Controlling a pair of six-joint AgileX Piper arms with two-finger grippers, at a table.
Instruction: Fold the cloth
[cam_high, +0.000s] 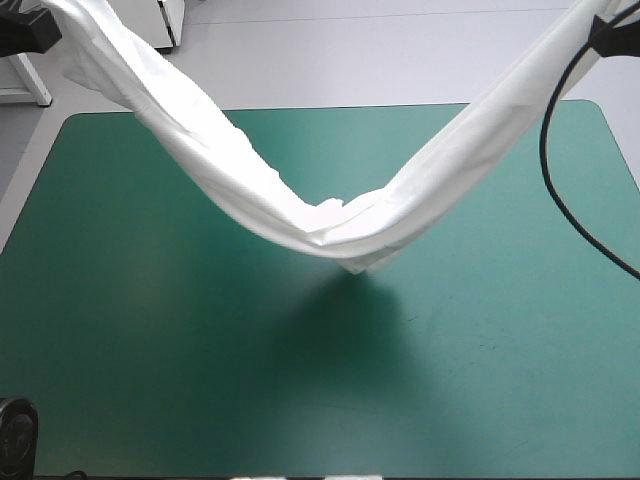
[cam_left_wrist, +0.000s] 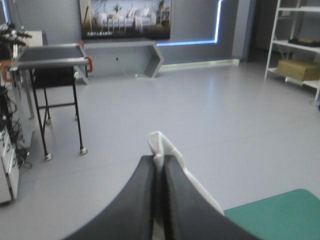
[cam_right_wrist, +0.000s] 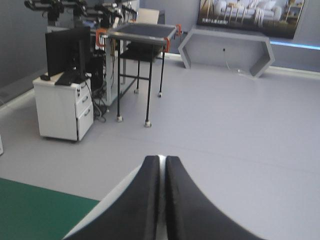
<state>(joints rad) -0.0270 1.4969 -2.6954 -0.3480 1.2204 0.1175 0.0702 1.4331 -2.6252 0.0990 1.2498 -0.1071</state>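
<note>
On my left wrist feed the left pincer (cam_left_wrist: 159, 161) sits at the lower middle of the frame. Its black fingers (cam_left_wrist: 132, 200) are pressed into one pointed arch, with the white T-shirt (cam_left_wrist: 160, 142) pinched between them. A fold of cloth pokes out past the tips and trails down alongside one finger. A corner of the teal-green tabletop (cam_left_wrist: 282, 215) shows at the lower right.

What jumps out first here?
The T-shirt hangs in a long white V across the teal-green table. Its low point is over the middle, with a dark shadow beneath it. Its two ends run up to the far corners, where the left gripper and right gripper are held high, each shut on the T-shirt with a sliver of white pinched in it.
</note>
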